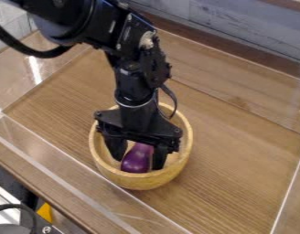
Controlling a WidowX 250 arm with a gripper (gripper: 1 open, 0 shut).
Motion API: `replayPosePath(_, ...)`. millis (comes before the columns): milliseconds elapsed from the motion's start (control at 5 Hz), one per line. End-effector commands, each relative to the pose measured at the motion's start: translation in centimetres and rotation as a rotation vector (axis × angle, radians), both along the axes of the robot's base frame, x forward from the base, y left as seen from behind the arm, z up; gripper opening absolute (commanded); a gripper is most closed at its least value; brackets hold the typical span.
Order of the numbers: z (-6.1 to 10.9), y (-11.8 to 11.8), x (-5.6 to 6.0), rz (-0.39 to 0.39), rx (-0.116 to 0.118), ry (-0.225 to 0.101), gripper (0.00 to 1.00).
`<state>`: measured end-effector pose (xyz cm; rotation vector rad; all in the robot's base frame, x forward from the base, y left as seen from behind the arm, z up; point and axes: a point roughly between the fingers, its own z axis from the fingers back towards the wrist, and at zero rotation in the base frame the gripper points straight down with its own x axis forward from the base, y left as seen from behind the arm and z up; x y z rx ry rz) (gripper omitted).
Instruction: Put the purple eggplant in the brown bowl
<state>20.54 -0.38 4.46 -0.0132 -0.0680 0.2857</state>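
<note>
Camera | glossy purple eggplant (138, 159) in round wooden brown bowl (172, 169) | jaws wide apart, gripping nothing

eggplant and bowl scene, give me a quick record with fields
eggplant: purple, lying inside the bowl
bowl: brown wood, on the table toward the near edge
claw: pointing down into the bowl, jaws open, one on each side of the eggplant
grip: the eggplant looks released, resting in the bowl
table: wood grain top with clear walls around it
task state: eggplant is in the bowl, arm not yet pulled away
</note>
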Motion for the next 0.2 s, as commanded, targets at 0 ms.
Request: replayPosePath(0, 0.82, 0.16, 0.96, 0.016, -0.006, -0.035, 1.0)
